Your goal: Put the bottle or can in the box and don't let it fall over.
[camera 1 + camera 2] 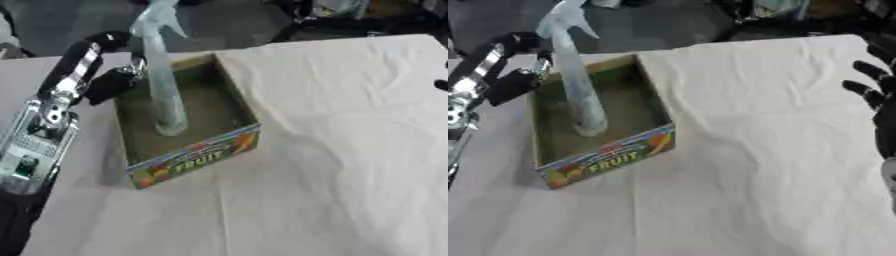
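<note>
A tall, pale blue spray bottle (pixel 163 85) stands nearly upright inside the cardboard box (pixel 197 157), which has "FRUIT" printed on its front wall. The bottle's base rests on the box floor and its trigger head rises above the far rim. My left hand (pixel 108 84) is at the box's left wall, close beside the bottle's upper body. Whether it touches the bottle is unclear. My right hand (pixel 875 97) hovers at the right edge over the cloth, fingers spread and straight, holding nothing.
A wrinkled white cloth (pixel 332 165) covers the table. My left forearm (pixel 39 135) runs along the left side up from the lower corner. Dark clutter (pixel 350 15) lies beyond the table's far edge.
</note>
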Controlling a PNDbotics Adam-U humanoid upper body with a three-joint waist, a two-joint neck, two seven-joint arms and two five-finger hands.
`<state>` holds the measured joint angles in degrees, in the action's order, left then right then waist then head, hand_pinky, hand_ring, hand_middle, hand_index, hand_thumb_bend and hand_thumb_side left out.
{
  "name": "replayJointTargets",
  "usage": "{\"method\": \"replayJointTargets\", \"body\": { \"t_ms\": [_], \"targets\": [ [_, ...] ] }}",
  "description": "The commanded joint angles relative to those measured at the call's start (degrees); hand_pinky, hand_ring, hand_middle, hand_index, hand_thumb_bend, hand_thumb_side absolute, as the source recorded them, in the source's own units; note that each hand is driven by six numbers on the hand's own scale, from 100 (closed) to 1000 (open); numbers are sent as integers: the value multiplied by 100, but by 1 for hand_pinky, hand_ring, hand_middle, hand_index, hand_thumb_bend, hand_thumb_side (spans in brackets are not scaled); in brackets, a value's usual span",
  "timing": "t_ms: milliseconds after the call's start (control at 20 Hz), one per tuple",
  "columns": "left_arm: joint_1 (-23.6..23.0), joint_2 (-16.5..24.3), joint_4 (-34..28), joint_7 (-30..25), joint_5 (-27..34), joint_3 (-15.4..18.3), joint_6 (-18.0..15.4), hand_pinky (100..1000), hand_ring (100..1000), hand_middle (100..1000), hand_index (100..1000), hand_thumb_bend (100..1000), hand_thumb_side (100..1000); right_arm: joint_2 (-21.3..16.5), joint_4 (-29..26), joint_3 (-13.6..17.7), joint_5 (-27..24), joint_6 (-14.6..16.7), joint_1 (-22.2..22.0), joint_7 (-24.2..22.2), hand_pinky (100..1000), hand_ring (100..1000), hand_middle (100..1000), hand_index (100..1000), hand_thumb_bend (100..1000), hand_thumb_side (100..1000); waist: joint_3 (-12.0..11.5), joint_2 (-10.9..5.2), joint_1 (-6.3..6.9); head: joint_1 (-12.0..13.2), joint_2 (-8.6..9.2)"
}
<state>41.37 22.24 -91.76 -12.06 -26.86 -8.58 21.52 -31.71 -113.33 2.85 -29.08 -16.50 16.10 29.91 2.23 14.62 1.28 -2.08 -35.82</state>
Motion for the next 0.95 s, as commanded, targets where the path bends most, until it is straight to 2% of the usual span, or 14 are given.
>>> {"method": "replayJointTargets", "body": {
  "t_ms": [50, 100, 200, 450, 500, 550, 600, 650, 800, 950],
  "targets": [
    [-82, 256, -365, -54, 143, 223, 18, 1000, 882, 799, 905, 100, 621, -222, -126, 101, 69, 52, 1, 17, 781, 893, 911, 922, 100, 1000, -30, -88, -21, 34, -55],
    [-166, 295, -487, -25, 199, 299, 17, 1000, 818, 778, 887, 100, 613, -231, -126, 110, 74, 62, -12, 23, 781, 893, 911, 922, 100, 1000, -45, -87, -24, 48, -53],
    [-350, 366, -753, 103, 349, 480, 39, 1000, 755, 752, 860, 100, 593, -245, -126, 123, 79, 79, -29, 33, 781, 893, 911, 923, 100, 1000, -78, -83, -28, 67, -41],
    [-752, 495, -1443, 361, 779, 716, 89, 1000, 780, 725, 848, 100, 555, -242, -126, 124, 64, 89, -24, 29, 780, 893, 910, 922, 100, 1000, -135, -92, -57, 70, -1],
    [-834, 526, -1562, 400, 862, 759, 105, 1000, 783, 729, 858, 100, 693, -243, -126, 125, 61, 96, -22, 27, 780, 893, 910, 922, 100, 1000, -133, -97, -64, 58, 2],
    [-914, 543, -1663, 455, 943, 826, 145, 1000, 783, 723, 872, 100, 556, -249, -126, 132, 61, 107, -24, 28, 780, 892, 910, 922, 100, 1000, -138, -101, -69, 42, 0],
    [-994, 551, -1767, 523, 1024, 919, 203, 1000, 733, 688, 870, 100, 597, -261, -126, 142, 62, 120, -29, 32, 781, 892, 910, 922, 100, 1000, -150, -107, -73, 30, -3],
    [-1082, 542, -1882, 597, 1104, 1028, 270, 1000, 723, 702, 875, 100, 620, -284, -126, 154, 65, 133, -36, 40, 785, 893, 909, 921, 100, 1000, -177, -115, -76, 21, 5],
    [-1375, 493, -2198, 838, 1316, 1409, 336, 1000, 746, 717, 879, 100, 590, -324, -126, 168, 63, 154, -17, 48, 785, 894, 910, 922, 100, 1000, -252, -132, -90, 12, 104],
    [-1619, 337, -2273, 1093, 1562, 1817, 133, 1000, 716, 629, 823, 100, 573, -323, -126, 174, 38, 150, -6, 45, 784, 894, 910, 921, 100, 1000, -320, -182, -94, -78, 109]
  ]
}}
